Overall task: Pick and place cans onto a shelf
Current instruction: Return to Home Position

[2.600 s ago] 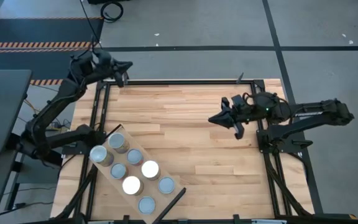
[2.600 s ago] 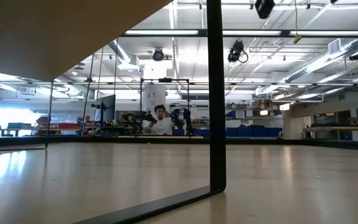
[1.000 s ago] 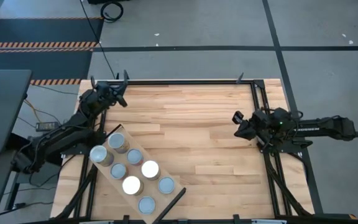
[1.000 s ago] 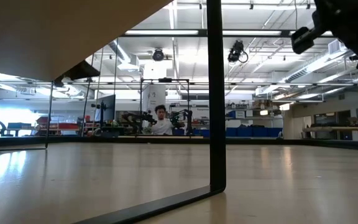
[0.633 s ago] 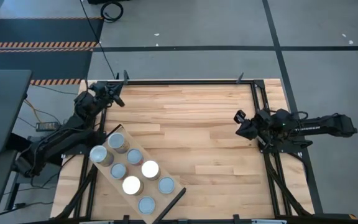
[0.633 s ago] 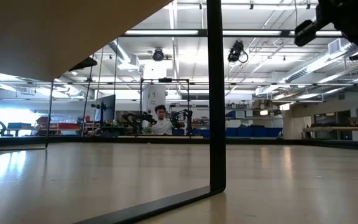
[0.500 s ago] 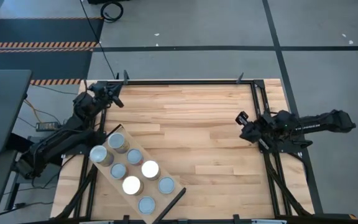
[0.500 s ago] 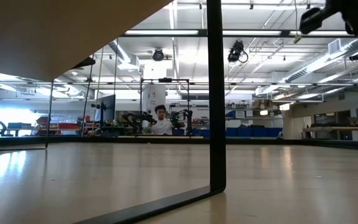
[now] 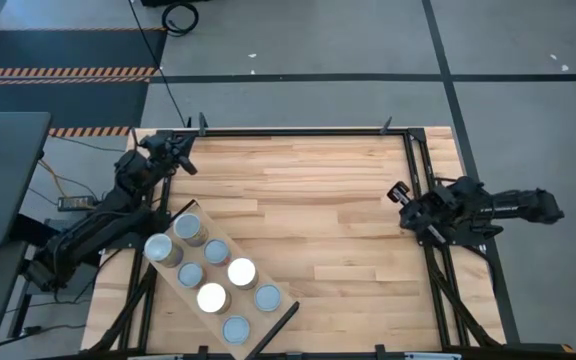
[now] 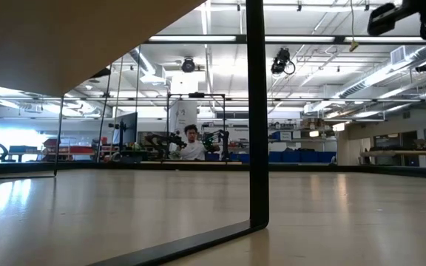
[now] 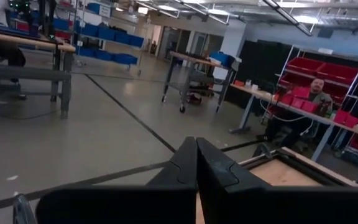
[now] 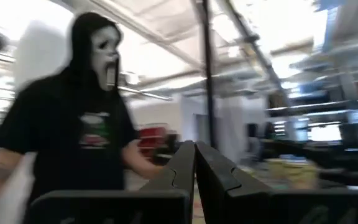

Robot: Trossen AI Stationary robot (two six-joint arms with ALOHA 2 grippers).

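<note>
Left gripper (image 9: 188, 165) closed, arm folded by table's (image 9: 298, 205) far corner, right gripper (image 9: 400, 192) closed at right edge

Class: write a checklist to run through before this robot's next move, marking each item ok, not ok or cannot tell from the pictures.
1. Cans all on the shelf, none on the bare tabletop: ok.
2. Cans upright, round tops facing up: ok.
3. Left end effector shut and empty, near the tabletop's left edge: ok.
4. Right end effector shut and empty, at the tabletop's right edge: ok.
5. People clear of the workspace: cannot tell; the right wrist view shows a person.
</note>
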